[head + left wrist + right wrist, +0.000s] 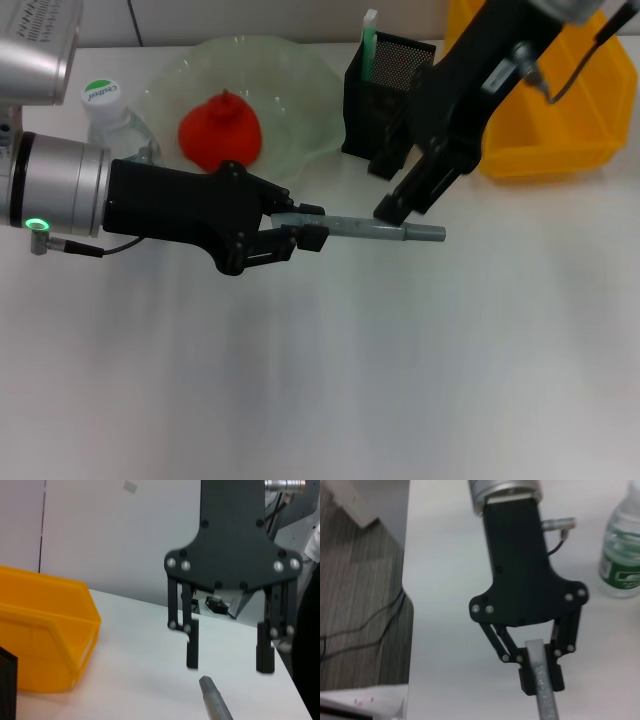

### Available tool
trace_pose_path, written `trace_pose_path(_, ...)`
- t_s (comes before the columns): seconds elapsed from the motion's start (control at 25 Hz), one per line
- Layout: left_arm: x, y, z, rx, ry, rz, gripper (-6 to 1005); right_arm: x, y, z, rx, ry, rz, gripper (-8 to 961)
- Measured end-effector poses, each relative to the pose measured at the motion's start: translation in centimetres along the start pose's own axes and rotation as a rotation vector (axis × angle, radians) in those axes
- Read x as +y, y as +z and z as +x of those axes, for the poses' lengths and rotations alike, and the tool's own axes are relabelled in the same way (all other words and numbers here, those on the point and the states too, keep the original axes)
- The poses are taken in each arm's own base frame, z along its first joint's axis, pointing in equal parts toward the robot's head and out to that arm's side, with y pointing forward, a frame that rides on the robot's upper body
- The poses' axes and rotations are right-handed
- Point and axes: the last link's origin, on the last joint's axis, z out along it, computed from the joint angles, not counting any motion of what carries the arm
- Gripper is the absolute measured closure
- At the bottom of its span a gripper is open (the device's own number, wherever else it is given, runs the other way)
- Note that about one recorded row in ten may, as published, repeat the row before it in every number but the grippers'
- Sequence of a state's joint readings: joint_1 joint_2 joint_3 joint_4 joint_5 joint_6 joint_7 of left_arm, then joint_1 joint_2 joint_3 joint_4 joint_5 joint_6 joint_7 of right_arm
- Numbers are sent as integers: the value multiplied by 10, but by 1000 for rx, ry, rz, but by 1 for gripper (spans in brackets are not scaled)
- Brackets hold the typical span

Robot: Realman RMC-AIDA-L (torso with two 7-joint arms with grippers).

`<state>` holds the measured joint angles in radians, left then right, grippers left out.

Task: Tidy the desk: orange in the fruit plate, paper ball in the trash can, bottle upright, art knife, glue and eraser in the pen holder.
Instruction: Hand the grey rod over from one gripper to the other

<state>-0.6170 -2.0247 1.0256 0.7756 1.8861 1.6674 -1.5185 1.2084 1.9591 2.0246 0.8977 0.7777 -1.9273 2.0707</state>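
Observation:
My left gripper (pixel 312 226) is shut on one end of a slim grey stick (pixel 400 232) and holds it level above the desk (pixel 400 380); I cannot tell whether it is the art knife or the glue. My right gripper (pixel 385 192) hangs open just above the stick's free end (pixel 215 702), apart from it. The orange (pixel 220 130) lies in the fruit plate (pixel 300 90). The bottle (pixel 105 110) stands upright. A green-and-white stick (pixel 368 45) stands in the pen holder (pixel 385 95). The trash can (pixel 560 110) is at the back right. Paper ball and eraser are out of view.
The pen holder stands right behind my right gripper, with the yellow bin (pixel 45 635) beside it. The bottle (pixel 622 555) stands behind my left arm. The desk's edge (pixel 407 605) drops to the floor on the front side.

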Motion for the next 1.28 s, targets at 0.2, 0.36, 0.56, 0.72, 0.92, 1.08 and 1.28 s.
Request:
trace_pose_path(0.2, 2, 1, -2, 3, 0, -10, 819, 4, 22, -10, 66, -53, -5, 455)
trace_pose_path(0.36, 3, 2, -4, 5, -4, -11, 816, 5, 29, -12, 93, -70, 8, 465)
trace_pose_path(0.56, 5, 4, -5, 8, 0, -18, 813, 6, 35, -15, 98, -100, 8, 477)
trace_pose_path(0.72, 7, 6, -6, 12, 1, -26, 810, 7, 40, -16, 110, -113, 9, 487)
trace_pose_path(0.92, 7, 6, -4, 15, 7, -32, 807, 7, 41, -17, 116, -118, 12, 497)
trace_pose_path(1.08, 7, 7, -4, 17, 16, -28, 804, 8, 44, -18, 121, -128, 9, 499)
trace_pose_path(1.28, 6, 8, -4, 17, 16, -23, 801, 8, 45, -19, 128, -135, 11, 501)
